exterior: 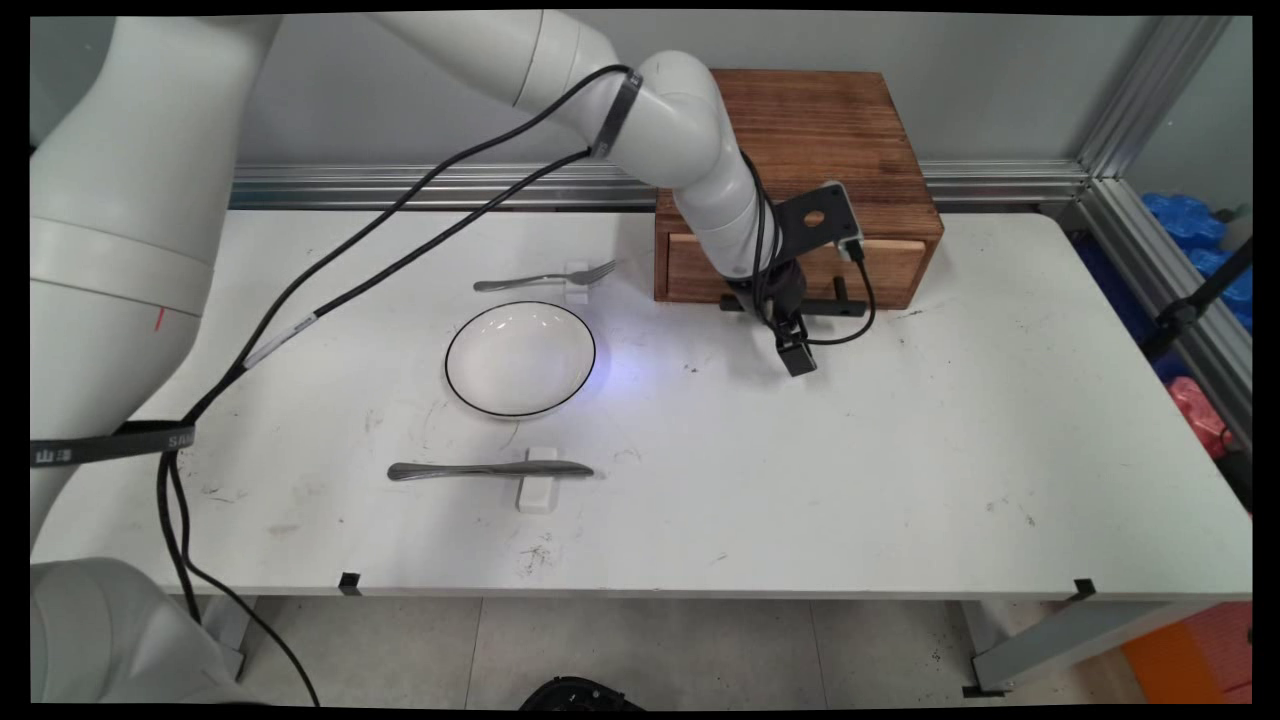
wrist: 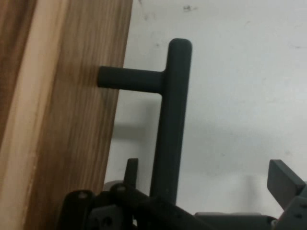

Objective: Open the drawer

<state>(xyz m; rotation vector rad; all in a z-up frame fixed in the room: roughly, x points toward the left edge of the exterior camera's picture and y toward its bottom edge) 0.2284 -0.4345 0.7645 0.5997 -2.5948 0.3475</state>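
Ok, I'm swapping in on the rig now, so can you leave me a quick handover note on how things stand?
Gripper: open, fingers either side of the drawer handle, not closed on it.
Box at the table's back; its drawer looks shut.
Bowl left of centre, fork on a rest behind it, knife on a rest in front.

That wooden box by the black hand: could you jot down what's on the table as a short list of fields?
hand: open, fingers either side of the drawer handle
wooden drawer box: at table's far edge, drawer shut
bowl: white, black rim, empty
fork: beyond bowl, on a white rest
knife: nearer than bowl, on a white rest
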